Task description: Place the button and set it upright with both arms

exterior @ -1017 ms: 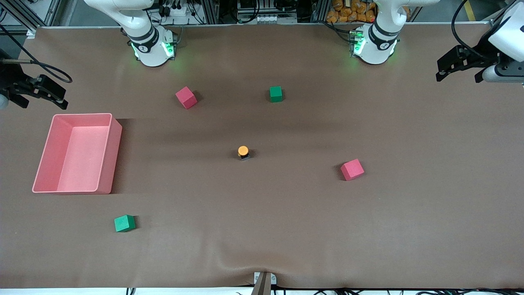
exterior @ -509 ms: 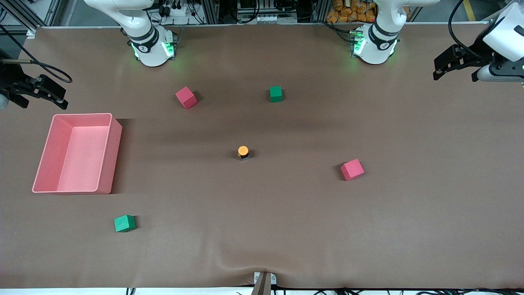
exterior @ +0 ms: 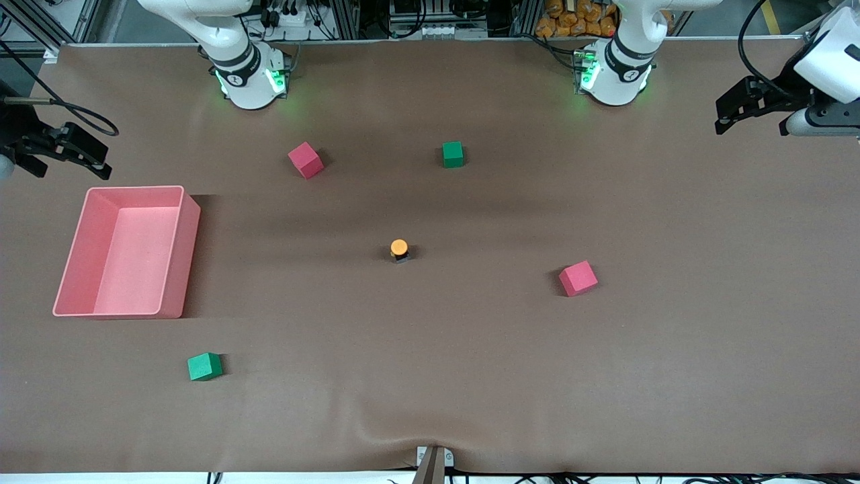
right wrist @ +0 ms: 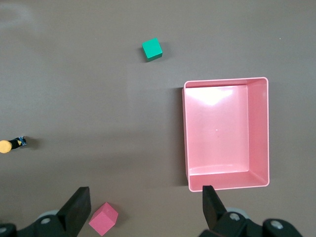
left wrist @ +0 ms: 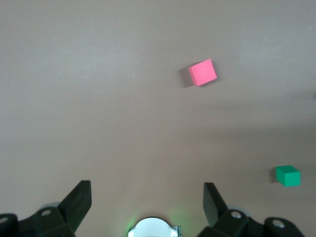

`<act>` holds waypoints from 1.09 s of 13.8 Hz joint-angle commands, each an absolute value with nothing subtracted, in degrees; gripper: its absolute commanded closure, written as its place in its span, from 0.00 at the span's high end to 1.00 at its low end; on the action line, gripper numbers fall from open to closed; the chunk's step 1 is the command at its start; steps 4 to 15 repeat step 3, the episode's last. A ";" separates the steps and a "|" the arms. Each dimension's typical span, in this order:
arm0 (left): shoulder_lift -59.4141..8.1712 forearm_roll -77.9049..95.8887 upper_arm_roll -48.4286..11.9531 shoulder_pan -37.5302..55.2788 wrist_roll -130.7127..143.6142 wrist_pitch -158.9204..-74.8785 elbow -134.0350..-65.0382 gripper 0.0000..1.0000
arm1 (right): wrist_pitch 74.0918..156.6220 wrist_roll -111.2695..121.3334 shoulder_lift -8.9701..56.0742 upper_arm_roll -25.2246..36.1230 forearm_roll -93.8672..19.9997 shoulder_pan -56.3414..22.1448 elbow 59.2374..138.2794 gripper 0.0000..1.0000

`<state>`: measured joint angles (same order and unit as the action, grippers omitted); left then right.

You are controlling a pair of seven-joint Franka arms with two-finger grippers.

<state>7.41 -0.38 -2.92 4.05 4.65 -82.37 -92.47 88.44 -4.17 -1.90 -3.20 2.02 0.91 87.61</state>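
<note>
The button (exterior: 399, 249) stands upright on the brown table, orange cap on top of its black body, about midway between the two arms. It also shows at the edge of the right wrist view (right wrist: 10, 145). My left gripper (exterior: 752, 123) hangs open and empty in the air over the left arm's end of the table, far from the button; its own view shows the fingers spread wide (left wrist: 146, 191). My right gripper (exterior: 70, 167) hangs open and empty over the right arm's end, above the pink bin's edge (right wrist: 145, 194).
A pink bin (exterior: 190, 222) sits at the right arm's end (right wrist: 185, 133). Red cubes (exterior: 306, 159) (exterior: 578, 277) and green cubes (exterior: 452, 154) (exterior: 204, 366) lie scattered around the button. A ripple in the mat sits at the table's near edge.
My left gripper drifted slightly toward the bases and came back to almost the same place. The button, cubes, bin and right gripper have not moved.
</note>
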 commanded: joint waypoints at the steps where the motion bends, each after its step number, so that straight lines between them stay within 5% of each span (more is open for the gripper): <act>1: 8.35 -1.41 -3.08 3.96 4.92 -82.97 -92.73 1.00 | 87.80 -4.13 -1.49 -3.95 1.14 2.02 86.57 1.00; 15: 8.35 -1.41 -3.08 3.95 4.92 -82.97 -92.55 1.00 | 87.72 -4.13 -1.49 -3.96 1.14 2.02 86.57 1.00</act>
